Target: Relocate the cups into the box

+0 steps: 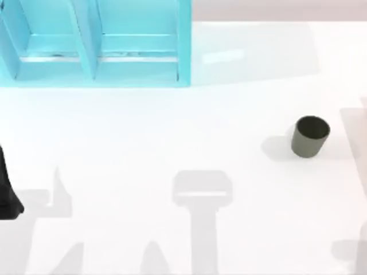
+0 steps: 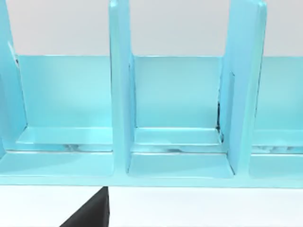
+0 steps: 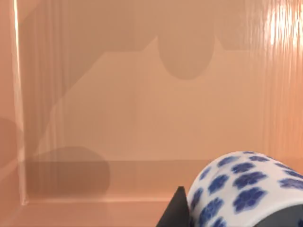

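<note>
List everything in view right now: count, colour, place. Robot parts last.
Olive-grey cup: 1, plain dark olive-grey, upright on the table's right side.
Patterned cup: 1, white with blue flowers, close in the right wrist view, against a dark finger, over the box's inside.
Box: 1, orange-tan inner walls and floor, in the right wrist view.
Divided rack: 1, light blue, upright partitions, far left of the table; also faces the left wrist camera.
Table: 1, white.
Left arm: dark, at the top view's left edge, near side.
Right gripper: dark, beside the patterned cup in the right wrist view.
</note>
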